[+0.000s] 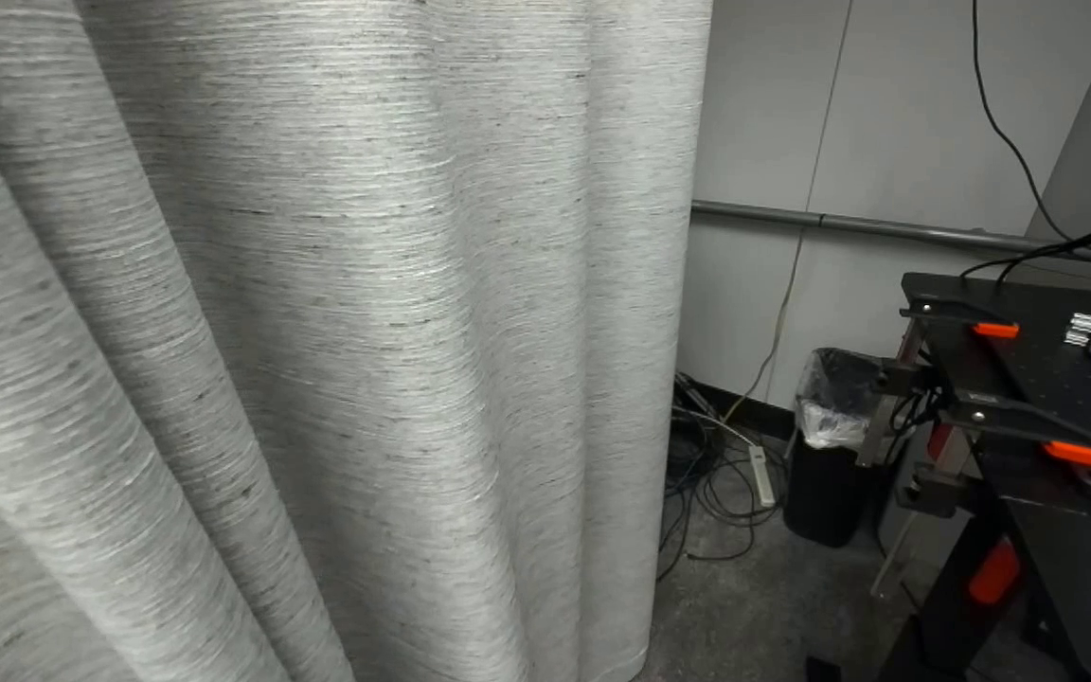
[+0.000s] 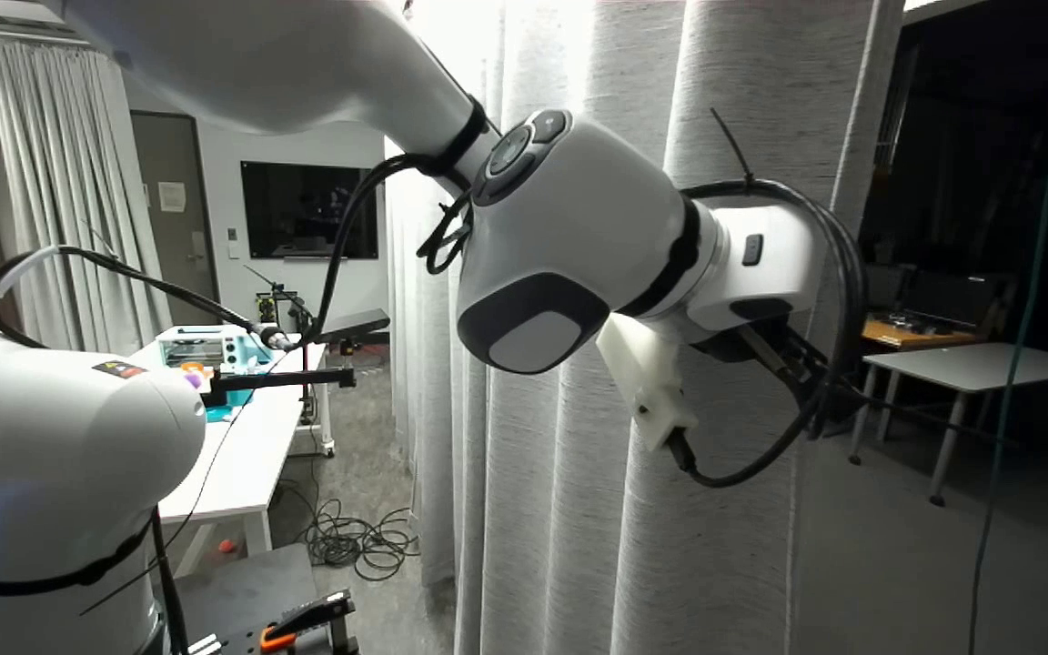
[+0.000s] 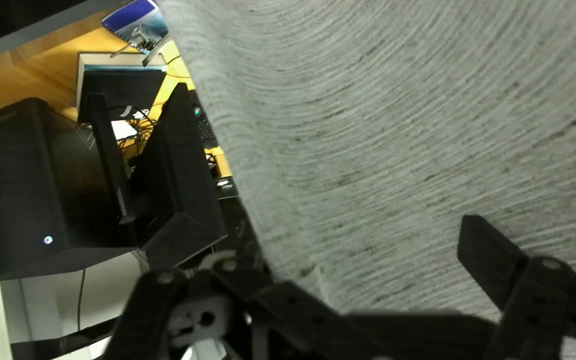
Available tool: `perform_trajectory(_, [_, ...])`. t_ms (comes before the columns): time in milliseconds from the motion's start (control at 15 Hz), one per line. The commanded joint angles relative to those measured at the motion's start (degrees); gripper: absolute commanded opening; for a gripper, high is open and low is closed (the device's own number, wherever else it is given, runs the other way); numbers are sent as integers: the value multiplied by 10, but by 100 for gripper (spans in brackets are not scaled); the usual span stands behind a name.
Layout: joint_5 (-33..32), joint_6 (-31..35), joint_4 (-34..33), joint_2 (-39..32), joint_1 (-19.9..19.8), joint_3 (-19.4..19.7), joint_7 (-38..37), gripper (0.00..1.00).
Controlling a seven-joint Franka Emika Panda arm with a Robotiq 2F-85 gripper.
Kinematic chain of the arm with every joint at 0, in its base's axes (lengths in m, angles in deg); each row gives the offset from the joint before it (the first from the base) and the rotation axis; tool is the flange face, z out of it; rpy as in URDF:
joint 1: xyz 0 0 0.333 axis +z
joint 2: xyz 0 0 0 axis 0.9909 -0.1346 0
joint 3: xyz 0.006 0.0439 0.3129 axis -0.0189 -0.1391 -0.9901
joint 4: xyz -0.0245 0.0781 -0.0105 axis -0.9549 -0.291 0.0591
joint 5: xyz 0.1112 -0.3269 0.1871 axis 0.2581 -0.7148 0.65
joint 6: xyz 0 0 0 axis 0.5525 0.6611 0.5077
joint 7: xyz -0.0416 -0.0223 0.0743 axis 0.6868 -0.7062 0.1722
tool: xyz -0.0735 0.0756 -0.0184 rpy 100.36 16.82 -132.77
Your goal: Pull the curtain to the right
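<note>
One gripper (image 3: 393, 262) at one near curtain (image 1: 384, 284).
Jaws apart. Second curtain (image 2: 78, 182) far left in an exterior view; right, in an exterior view: one bin (image 1: 825, 493), two clamps (image 1: 1028, 419).

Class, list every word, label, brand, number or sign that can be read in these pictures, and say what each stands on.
None can be read.
Paper notice on the grey door: too small.
Small label on the white robot arm: too small.
Faint lettering on the black computer case: too blurred.
Pale marking on the nearer orange-tipped clamp: too small.
Other small white marks: too blurred.
Curtain: no lettering seen.
</note>
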Motion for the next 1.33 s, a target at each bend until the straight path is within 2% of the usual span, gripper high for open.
perform_trajectory(0, [-15,-5,40,9,-37,-55,23,100])
perform_trajectory(333, [-11,-2,88,16,-95,-158,54,100])
perform_trajectory(667, [-7,23,140,32,-197,-273,91,100])
perform_trajectory(800, [11,13,118,23,-211,-280,109,100])
perform_trajectory(1267, [52,-16,116,44,-275,-326,181,100])
